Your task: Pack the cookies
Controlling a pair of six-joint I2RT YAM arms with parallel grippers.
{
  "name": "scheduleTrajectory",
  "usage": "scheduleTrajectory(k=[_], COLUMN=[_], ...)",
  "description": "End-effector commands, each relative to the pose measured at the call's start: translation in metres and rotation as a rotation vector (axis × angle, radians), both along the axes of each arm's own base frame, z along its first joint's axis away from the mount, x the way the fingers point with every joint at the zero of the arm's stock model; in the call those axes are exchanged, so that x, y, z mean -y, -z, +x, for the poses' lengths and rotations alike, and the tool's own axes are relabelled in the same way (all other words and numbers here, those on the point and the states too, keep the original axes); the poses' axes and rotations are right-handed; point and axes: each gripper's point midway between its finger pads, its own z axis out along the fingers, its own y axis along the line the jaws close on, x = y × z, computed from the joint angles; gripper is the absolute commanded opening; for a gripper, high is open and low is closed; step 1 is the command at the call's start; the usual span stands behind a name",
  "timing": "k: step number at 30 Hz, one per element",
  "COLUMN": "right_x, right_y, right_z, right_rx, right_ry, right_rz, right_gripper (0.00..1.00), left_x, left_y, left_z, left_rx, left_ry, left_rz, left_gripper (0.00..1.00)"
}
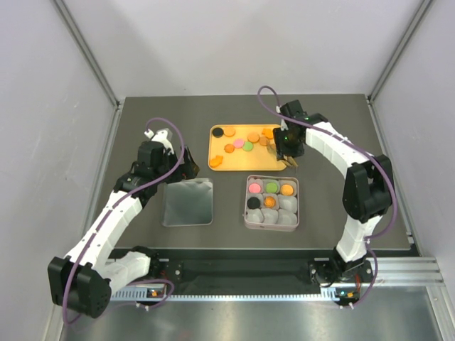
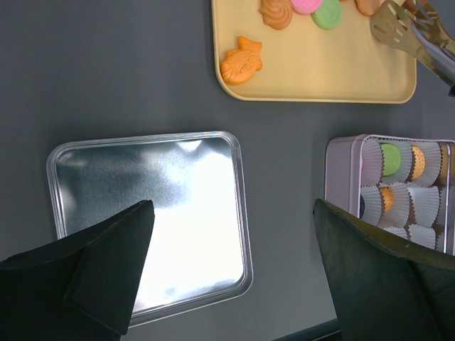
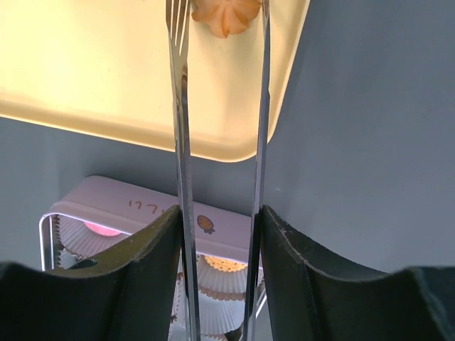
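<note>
Several cookies (image 1: 238, 144), orange, pink, green and black, lie on a yellow tray (image 1: 217, 153). Several more sit in paper cups of the square pink tin (image 1: 247, 213). My right gripper (image 1: 288, 150) is shut on metal tongs (image 3: 181, 142) over the tray's right end. In the right wrist view (image 3: 220, 213) the tong tips stand on either side of an orange flower-shaped cookie (image 3: 226, 14); I cannot tell if they touch it. My left gripper (image 1: 187, 165) is open and empty above the silver tin lid (image 2: 149, 213).
The lid (image 1: 188, 202) lies flat to the left of the tin. An orange fish-shaped cookie (image 2: 242, 60) lies at the tray's near left corner. The tin (image 2: 341, 163) has several empty white cups in its front rows.
</note>
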Motion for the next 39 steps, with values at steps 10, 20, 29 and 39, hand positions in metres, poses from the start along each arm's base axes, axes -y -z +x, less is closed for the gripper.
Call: scheduleTrajectory(k=[10,20,29,39], right_x=[-0.003,-0.003,-0.002,0.012], right_y=[-0.039,-0.066,-0.087,-0.112], right_z=[0.010,0.009,-0.008,-0.069], right_rx=[0.104,0.153,0.170,0.192], right_ry=[-0.010,-0.007,-0.019,-0.027], right_rz=[0.055,0.078,0.109,0.178], right_gripper=[0.38,0.38,0.38,0.38], left_x=[0.001,0.001,0.001,0.003], left_y=[-0.008,-0.008,-0.008,-0.009], left_z=[0.005,0.004,0.004,0.004], left_rx=[0.033,0.034,0.032,0.034], left_ry=[0.000,0.002,0.003,0.012], left_rz=[-0.008,-0.012,-0.011,-0.018], left_gripper=[0.98,0.98,0.98,0.98])
